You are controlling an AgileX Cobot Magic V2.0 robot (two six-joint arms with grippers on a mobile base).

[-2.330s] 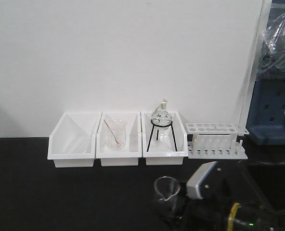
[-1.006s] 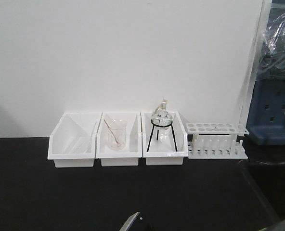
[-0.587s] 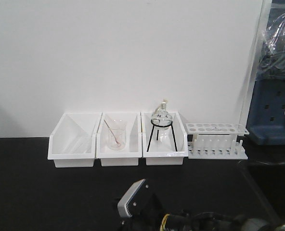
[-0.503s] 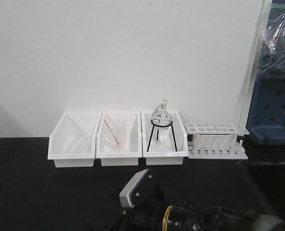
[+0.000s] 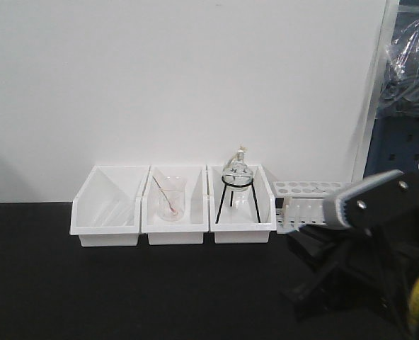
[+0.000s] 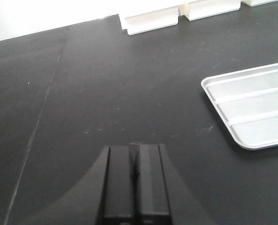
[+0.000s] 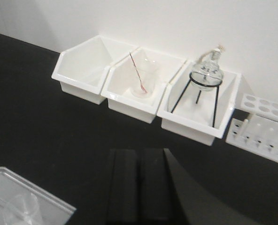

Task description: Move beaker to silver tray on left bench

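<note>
Black worktop (image 7: pixel 45 136), clear empty beaker (image 7: pixel 21 208) upright in silver tray (image 7: pixel 50 202)

I see the small clear glass beaker (image 7: pixel 20 208) standing upright inside the silver tray (image 7: pixel 50 202), near its front part at the lower left of my right wrist view. The tray (image 6: pixel 251 110) is shallow, grey metal, ribbed across its floor, with rounded corners and a low rim, lying flat on the matt black tabletop (image 6: pixel 129 84).
</note>
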